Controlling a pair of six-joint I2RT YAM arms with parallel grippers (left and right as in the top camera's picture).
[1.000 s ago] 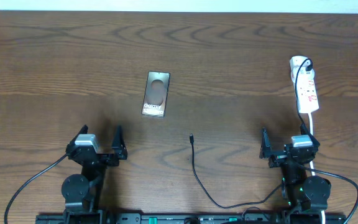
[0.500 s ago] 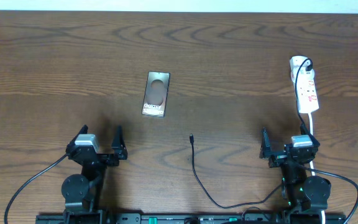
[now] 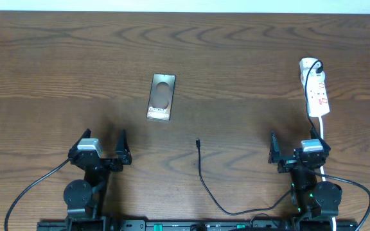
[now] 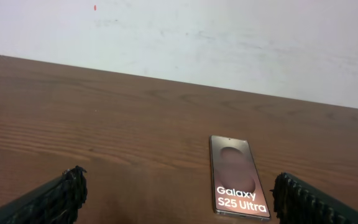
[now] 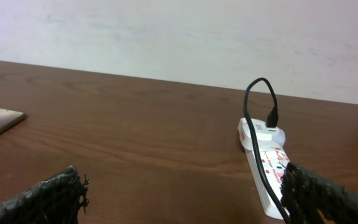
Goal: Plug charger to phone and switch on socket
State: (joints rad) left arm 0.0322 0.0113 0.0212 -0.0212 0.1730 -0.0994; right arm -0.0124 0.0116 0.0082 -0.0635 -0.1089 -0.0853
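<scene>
The phone point(image 3: 161, 97) lies face up on the table, left of centre; it shows "Galaxy S25 Ultra" in the left wrist view point(image 4: 237, 176). The charger's black cable point(image 3: 203, 180) runs from its small tip point(image 3: 198, 142) at mid-table down to the front edge; its black plug point(image 3: 315, 65) sits in the far end of the white socket strip point(image 3: 316, 90), also in the right wrist view point(image 5: 267, 163). My left gripper point(image 3: 102, 147) is open and empty, near the front left. My right gripper point(image 3: 297, 148) is open and empty, just in front of the strip.
The strip's white cord point(image 3: 322, 136) runs down past my right gripper. A pale wall point(image 4: 229, 37) stands behind the table's far edge. Arm bases and black cables sit along the front edge point(image 3: 185, 224).
</scene>
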